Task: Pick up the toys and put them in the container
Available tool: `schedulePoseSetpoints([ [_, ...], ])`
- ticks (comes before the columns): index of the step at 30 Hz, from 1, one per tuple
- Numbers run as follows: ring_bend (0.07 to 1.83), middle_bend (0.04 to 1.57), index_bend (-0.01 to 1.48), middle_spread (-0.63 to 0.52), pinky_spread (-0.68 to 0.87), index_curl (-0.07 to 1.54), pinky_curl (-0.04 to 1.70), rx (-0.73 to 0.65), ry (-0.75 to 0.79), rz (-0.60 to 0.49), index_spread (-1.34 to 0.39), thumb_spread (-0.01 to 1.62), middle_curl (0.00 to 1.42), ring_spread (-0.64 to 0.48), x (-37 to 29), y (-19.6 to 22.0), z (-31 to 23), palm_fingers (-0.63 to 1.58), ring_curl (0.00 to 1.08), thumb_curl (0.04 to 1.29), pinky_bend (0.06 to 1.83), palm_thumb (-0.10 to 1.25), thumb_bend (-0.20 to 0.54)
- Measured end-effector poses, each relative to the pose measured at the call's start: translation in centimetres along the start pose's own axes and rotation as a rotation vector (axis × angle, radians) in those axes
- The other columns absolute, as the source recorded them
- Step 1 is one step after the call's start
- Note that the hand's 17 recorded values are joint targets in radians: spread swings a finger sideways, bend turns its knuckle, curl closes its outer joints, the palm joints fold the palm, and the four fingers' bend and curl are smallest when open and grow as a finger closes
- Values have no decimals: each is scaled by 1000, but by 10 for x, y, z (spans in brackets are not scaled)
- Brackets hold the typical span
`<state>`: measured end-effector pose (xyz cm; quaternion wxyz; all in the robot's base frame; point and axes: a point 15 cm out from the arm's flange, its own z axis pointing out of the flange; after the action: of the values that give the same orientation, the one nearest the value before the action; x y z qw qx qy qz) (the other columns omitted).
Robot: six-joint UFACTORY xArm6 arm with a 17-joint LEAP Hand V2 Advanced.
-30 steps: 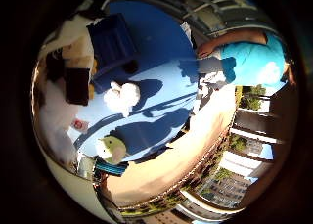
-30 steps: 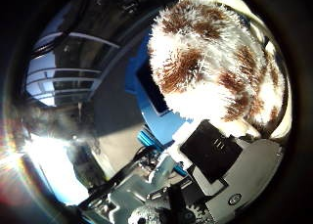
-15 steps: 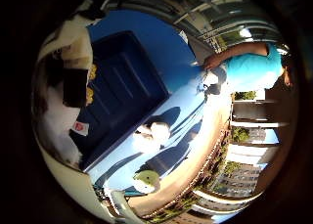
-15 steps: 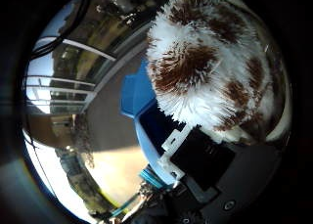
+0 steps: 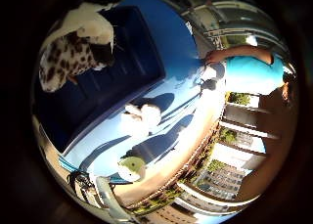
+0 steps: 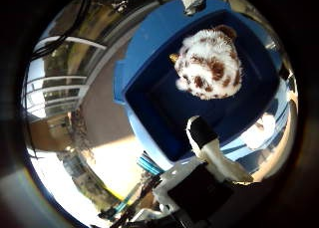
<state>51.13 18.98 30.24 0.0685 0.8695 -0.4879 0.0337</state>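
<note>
Toy position: the fluffy white plush toy with brown spots (image 5: 73, 55) is over the dark blue rectangular plastic container (image 5: 124, 72), which stands on the light blue table surface (image 5: 181, 94). Outside the container on that surface lie a small white plush toy (image 5: 142, 117), just beside the container wall, and a pale green round plush toy (image 5: 131, 168), farther from it.

Thumb-side view: the spotted toy appears inside the container outline, apart from the robot hand (image 6: 212, 161). One white-and-black finger (image 6: 207, 146) extends straight, holding nothing.
</note>
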Motion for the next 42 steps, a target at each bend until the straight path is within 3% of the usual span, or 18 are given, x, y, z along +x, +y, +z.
schedulePoseSetpoints([
  [4, 569, 163, 70, 129, 456, 575, 484, 15, 1, -1, -492, 1038, 467, 305, 7, 2, -7, -162, 330, 431, 903, 546, -43],
  [11, 514, 154, 96, 172, 494, 394, 427, 3, -2, 13, -435, 1029, 381, 325, 24, 30, -34, -112, 311, 379, 867, 554, -34],
  [17, 496, 160, 109, 193, 496, 307, 389, -132, -40, 69, -305, 1036, 346, 331, 54, 115, -66, -101, 309, 354, 826, 551, -35],
  [21, 501, 172, 114, 208, 497, 259, 361, -134, -57, 135, -226, 1044, 331, 332, 88, 176, -94, -59, 313, 339, 794, 544, -34],
  [30, 525, 189, 134, 213, 501, 213, 333, -250, -75, 203, -110, 1063, 334, 331, 119, 319, -35, 19, 318, 322, 815, 540, -32],
  [35, 520, 191, 143, 209, 503, 207, 321, -302, -98, 243, -78, 1065, 338, 331, 131, 391, 29, 34, 315, 319, 822, 540, -31],
  [42, 477, 179, 164, 207, 501, 219, 302, -226, -55, 259, -63, 1070, 334, 327, 144, 407, 94, 17, 306, 316, 826, 543, -31],
])
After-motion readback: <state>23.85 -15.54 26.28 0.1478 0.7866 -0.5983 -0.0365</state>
